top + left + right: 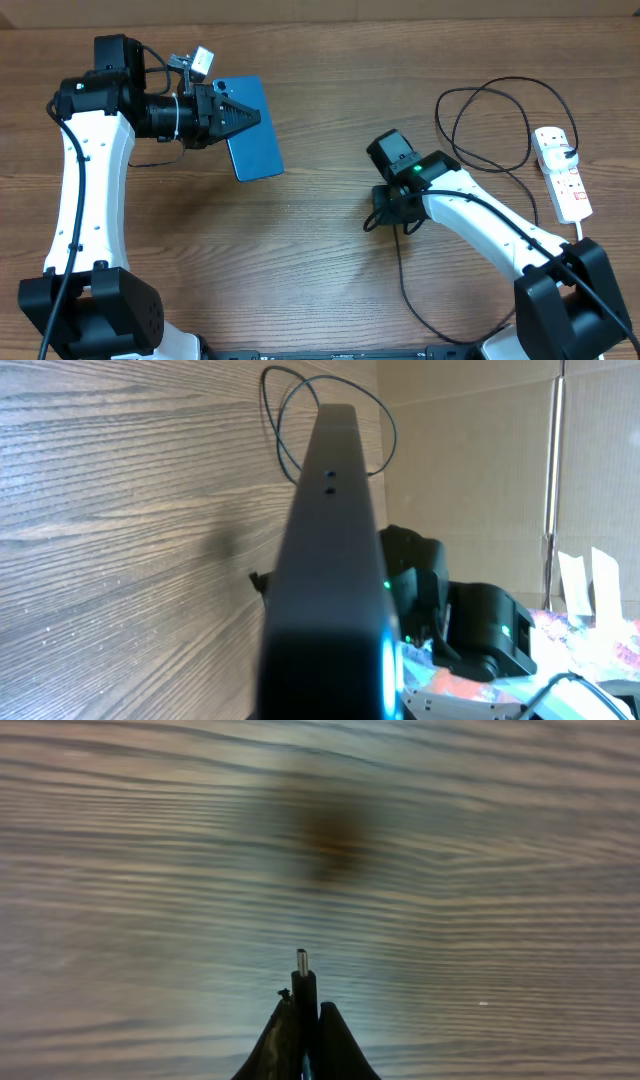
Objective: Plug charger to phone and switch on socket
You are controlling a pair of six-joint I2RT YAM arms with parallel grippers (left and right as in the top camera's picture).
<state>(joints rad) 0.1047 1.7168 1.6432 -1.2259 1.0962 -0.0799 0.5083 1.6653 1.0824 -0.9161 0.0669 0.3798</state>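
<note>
The charger loops across the counter from the socket at the right edge, its connector tip clenched in the right tool. The left tool grips the phone by one end, well apart from that tip.

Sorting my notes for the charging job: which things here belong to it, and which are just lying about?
Job:
phone, in left claw
charger, tip in right claw
socket

Lying about:
blurred colourful clutter, left wrist view
</note>
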